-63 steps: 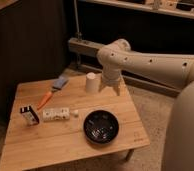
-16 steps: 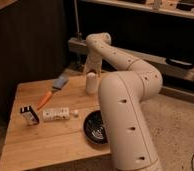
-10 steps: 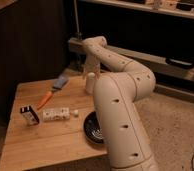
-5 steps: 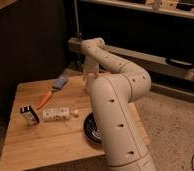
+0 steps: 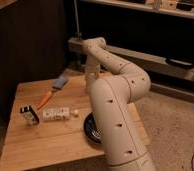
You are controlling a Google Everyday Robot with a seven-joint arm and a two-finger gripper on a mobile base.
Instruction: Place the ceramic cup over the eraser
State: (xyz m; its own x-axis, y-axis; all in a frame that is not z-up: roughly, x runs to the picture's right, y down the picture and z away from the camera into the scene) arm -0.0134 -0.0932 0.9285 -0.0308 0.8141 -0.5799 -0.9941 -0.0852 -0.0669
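Nearest the camera, the robot arm's pale bulk hides part of the black bowl (image 5: 88, 131) on the wooden table (image 5: 40, 147), well in front of the jaws. Farther in, well to the camera-left of the jaws, lies the eraser (image 5: 29, 114), a white block (image 5: 56, 114) just beside it. The orange-handled tool (image 5: 52, 91) lies between block and jaws. At the table's far edge the gripper (image 5: 91, 80) points down, jaws drawn together; the ceramic cup cannot be told apart from the pale wrist there.
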